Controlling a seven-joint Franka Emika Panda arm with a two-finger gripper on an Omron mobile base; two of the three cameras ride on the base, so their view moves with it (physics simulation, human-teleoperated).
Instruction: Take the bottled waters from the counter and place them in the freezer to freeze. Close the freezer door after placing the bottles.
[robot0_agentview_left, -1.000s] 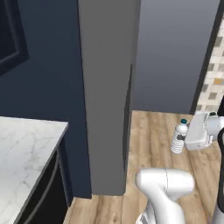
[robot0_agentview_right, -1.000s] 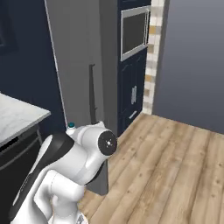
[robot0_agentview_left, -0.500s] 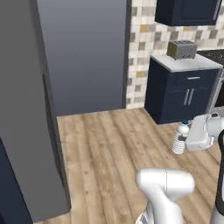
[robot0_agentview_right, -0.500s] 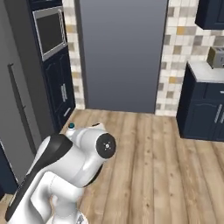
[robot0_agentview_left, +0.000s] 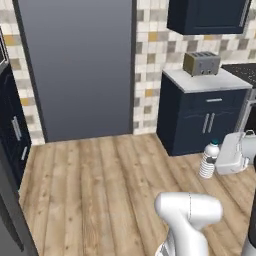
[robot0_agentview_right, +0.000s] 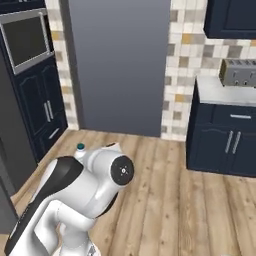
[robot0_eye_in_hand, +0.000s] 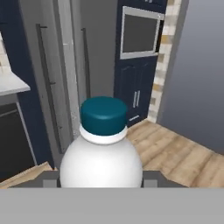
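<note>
While the jaws stand clamped on the water bottle (robot0_eye_in_hand: 101, 164), the gripper (robot0_agentview_left: 220, 162) carries it upright, off to the arm's right side and above the wooden floor (robot0_agentview_left: 100, 190). In the hand view its dark teal cap (robot0_eye_in_hand: 103, 116) sits on a white collar above a pale, rounded shoulder, and the fingers (robot0_eye_in_hand: 151, 178) show as grey stubs at either flank of the body. The left base view gives ribs down its lower part and the white hand block just beside it.

Judging by that, this is a small, light plastic bottle: smooth and rather slippery, with thin walls that would dent under a hard squeeze. The ribbed middle, below the shoulder, looks the safest place to hold, and the present hold seems to be about there.

Much is hard to tell. The bottle's lower half and any label are cut off in the hand view, and the exact contact of the pads is hidden. In the right base view the arm's elbow covers all but the cap (robot0_agentview_right: 80, 147). Two long dark bar handles (robot0_eye_in_hand: 47, 83) on grey panels rise behind the bottle; which is the freezer door I cannot tell.
</note>
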